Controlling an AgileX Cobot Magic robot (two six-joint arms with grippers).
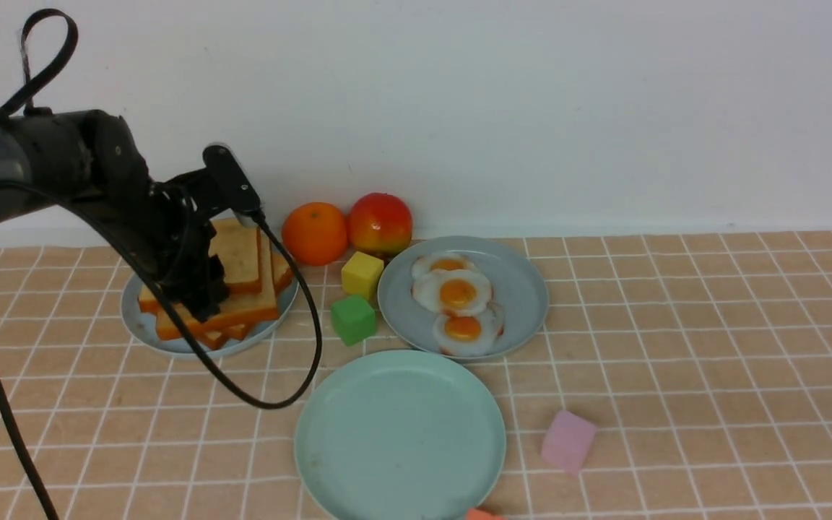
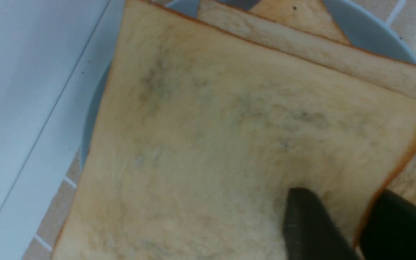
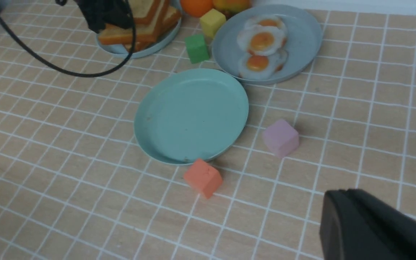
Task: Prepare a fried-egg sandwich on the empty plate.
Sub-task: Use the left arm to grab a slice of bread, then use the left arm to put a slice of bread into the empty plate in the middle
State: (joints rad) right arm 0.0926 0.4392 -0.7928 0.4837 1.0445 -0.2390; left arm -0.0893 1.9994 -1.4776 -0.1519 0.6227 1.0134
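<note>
At left, our left claw (image 1: 198, 292) sits on the toast pile (image 1: 246, 278), its fingers (image 2: 309, 224) straddling the top slice (image 2: 208, 144) at its edge; we cannot tell if they pinch it. The fried egg (image 1: 453, 291) lies between 2 smaller eggs (image 1: 448, 264) on the grey plate (image 1: 524, 289), behind the empty plate (image 1: 401, 440). Our right claw (image 3: 338, 213) hangs closed over the counter (image 3: 374, 108).
</note>
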